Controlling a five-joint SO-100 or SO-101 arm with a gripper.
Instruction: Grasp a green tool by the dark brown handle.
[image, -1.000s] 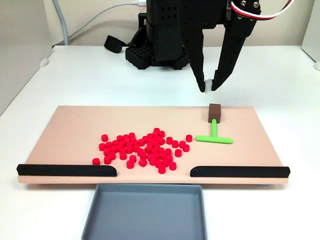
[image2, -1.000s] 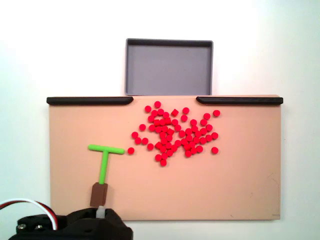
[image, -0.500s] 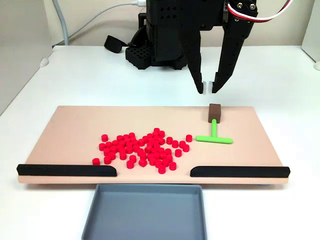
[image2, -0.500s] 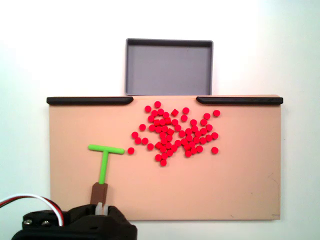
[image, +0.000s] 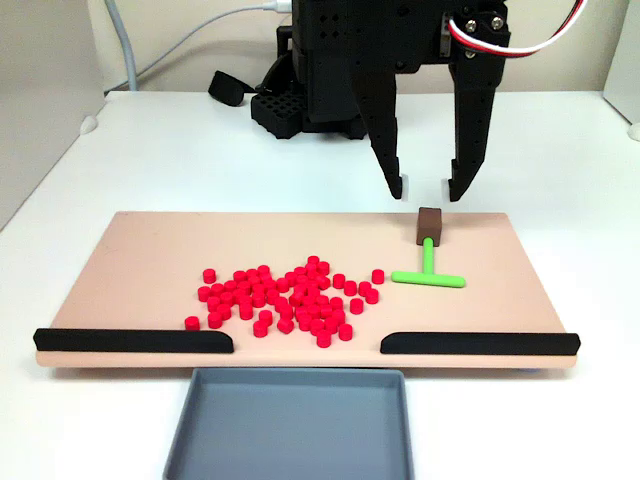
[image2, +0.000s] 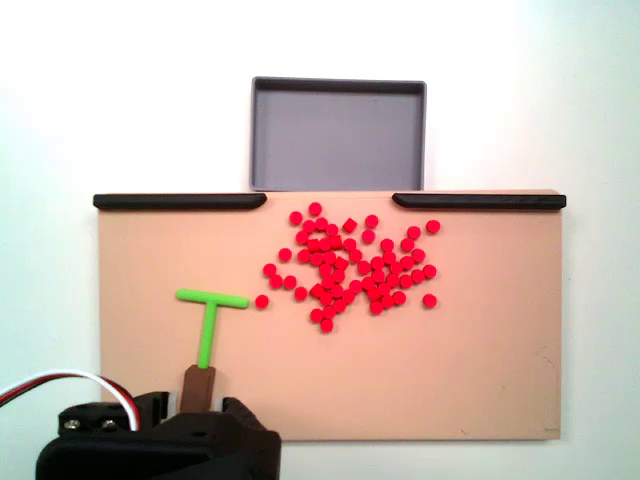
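One dark brown handle (image: 429, 226) caps the green tool (image: 429, 270), lying flat on the tan board (image: 150, 260), right of the red pieces (image: 285, 298). Gripper (image: 430, 187) above handle, jaws partly open, holding nothing.

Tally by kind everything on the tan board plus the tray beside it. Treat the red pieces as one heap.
green tool: 1
black strips: 2
red heap: 1
grey tray: 1
Total: 5
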